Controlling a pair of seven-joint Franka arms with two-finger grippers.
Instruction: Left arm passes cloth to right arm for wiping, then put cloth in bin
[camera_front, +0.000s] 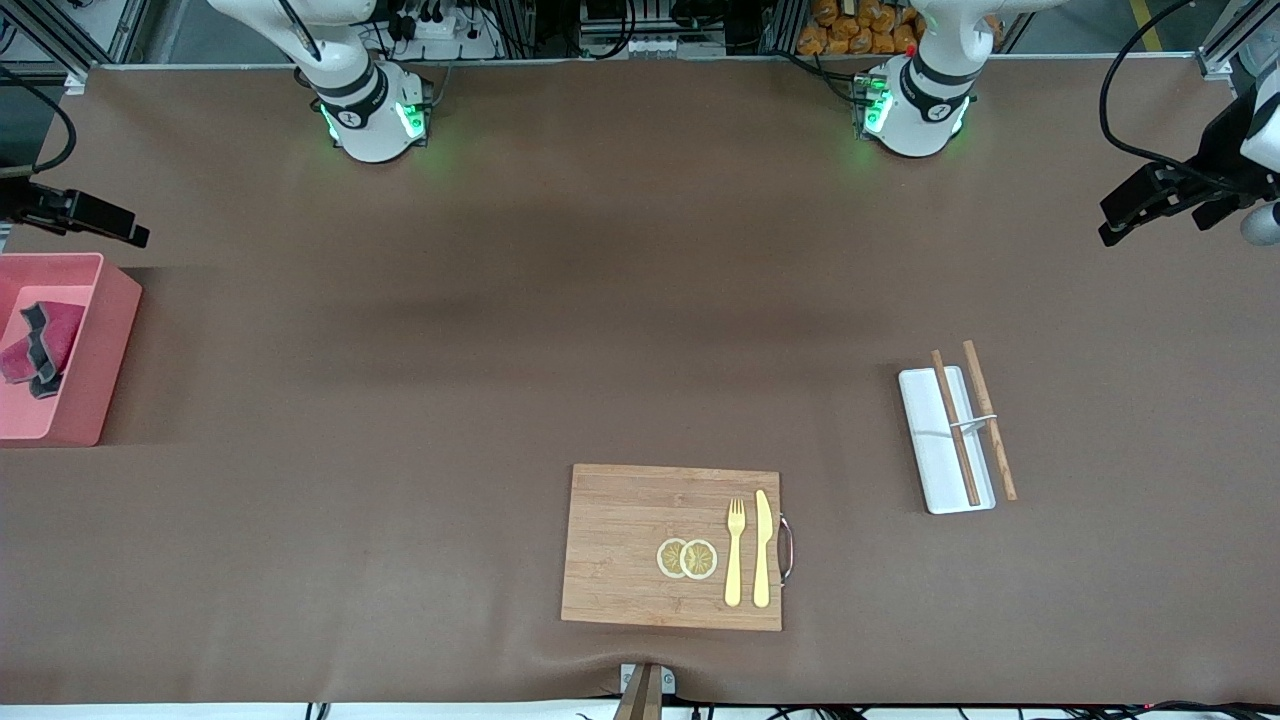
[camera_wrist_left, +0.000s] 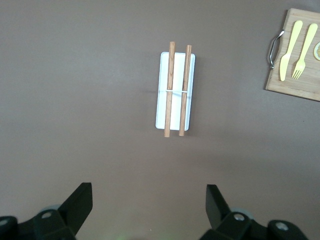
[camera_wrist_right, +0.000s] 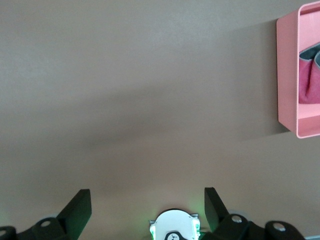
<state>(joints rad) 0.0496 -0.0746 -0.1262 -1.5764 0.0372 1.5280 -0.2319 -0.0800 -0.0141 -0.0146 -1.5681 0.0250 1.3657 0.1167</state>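
Note:
The magenta-red cloth (camera_front: 45, 340) with its dark grey edge lies crumpled inside the pink bin (camera_front: 110, 330) at the right arm's end of the table. The right wrist view shows part of the cloth (camera_wrist_right: 309, 75) within the bin (camera_wrist_right: 286, 75). My right gripper (camera_front: 120, 225) hangs open and holds nothing, up in the air beside the bin, over bare table (camera_wrist_right: 148, 200). My left gripper (camera_front: 1125, 215) hangs open with nothing in it at the left arm's end, high over the table (camera_wrist_left: 149, 200).
A wooden cutting board (camera_front: 620, 545) with two lemon slices (camera_front: 687, 558), a yellow fork (camera_front: 735, 560) and a knife (camera_front: 762, 550) lies near the front camera. A white tray (camera_front: 935, 450) with two chopsticks (camera_front: 990, 420) lies toward the left arm's end, also in the left wrist view as the tray (camera_wrist_left: 176, 107).

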